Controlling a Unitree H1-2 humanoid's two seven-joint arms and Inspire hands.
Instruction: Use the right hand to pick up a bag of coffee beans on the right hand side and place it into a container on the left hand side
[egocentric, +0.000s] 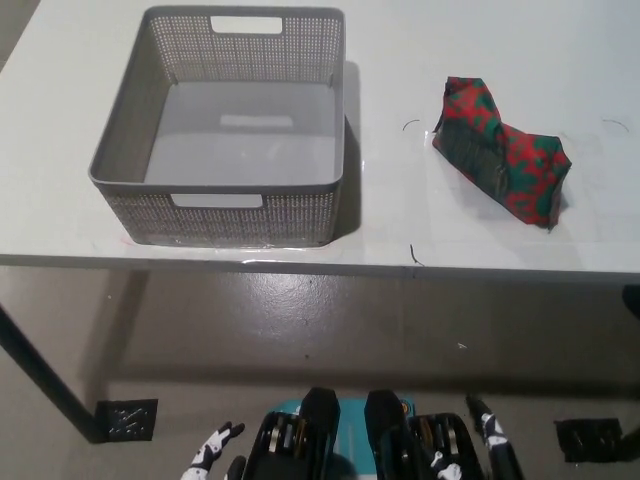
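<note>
Hands sit low at the bottom edge, left hand (212, 452) and right hand (488, 430) barely showing, grip unreadable. Coffee bag (500, 151) lies untouched, right on the worktop (400, 215); grey basket (230, 130) at upper left holds nothing. All remains.

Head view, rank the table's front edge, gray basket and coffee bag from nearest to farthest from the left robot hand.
1. Table front edge, just ahead of the left robot hand.
2. Gray basket, left side.
3. Coffee bag, far right.
</note>
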